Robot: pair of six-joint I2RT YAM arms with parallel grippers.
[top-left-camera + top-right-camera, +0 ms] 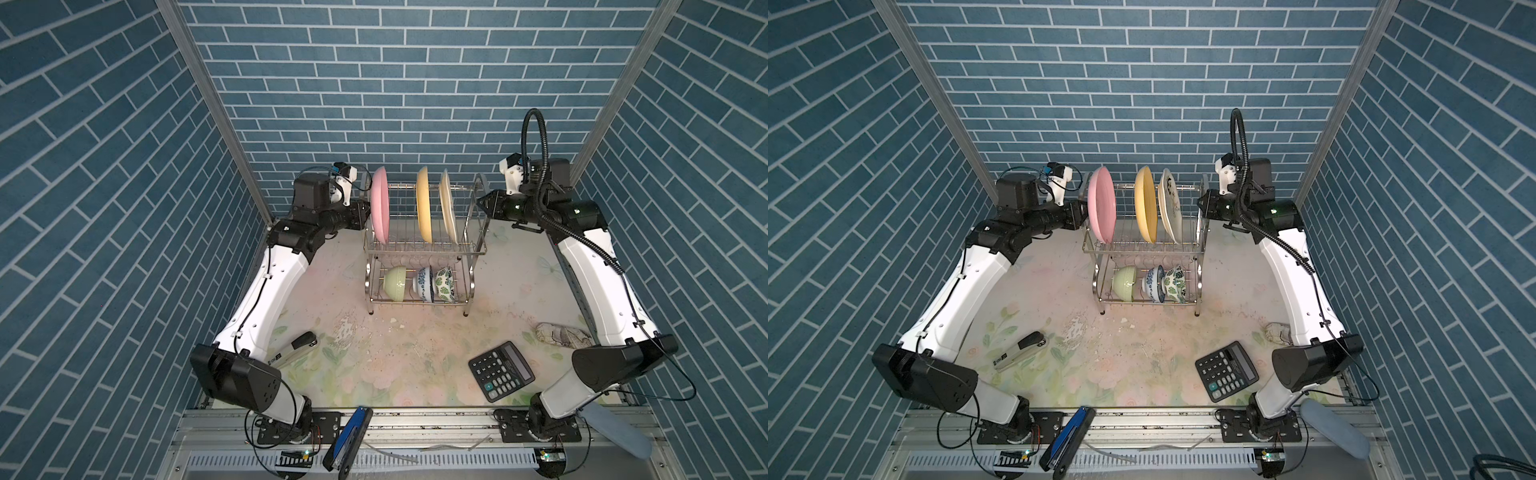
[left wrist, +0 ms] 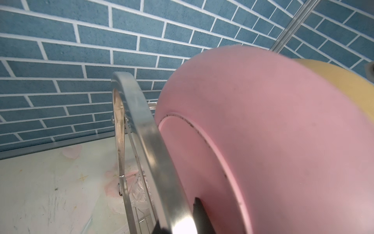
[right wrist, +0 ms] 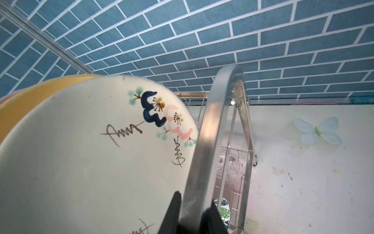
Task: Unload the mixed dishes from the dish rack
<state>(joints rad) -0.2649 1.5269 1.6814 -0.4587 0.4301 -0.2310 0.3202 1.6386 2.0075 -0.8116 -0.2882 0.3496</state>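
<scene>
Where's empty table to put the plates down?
Biggest bare patch: front middle of the table, between rack, stapler and calculator. Smaller strips lie left and right of the rack. Crowded at the rack's ends, where the left gripper and right gripper clamp its arches.

Bright; glare on dish rack [image 2: 153,150]; wrist pics blurry, edges warped.

We see blue brick-pattern walls [image 1: 374,83] with white joints closing in three sides, joined at the back corners by aluminium posts [image 1: 214,104]. The worktop [image 1: 395,353] wears a pale floral cover, scuffed and speckled, with a printed butterfly [image 3: 317,130]. An aluminium rail [image 1: 432,419] runs along its near edge. The light is bright.
</scene>
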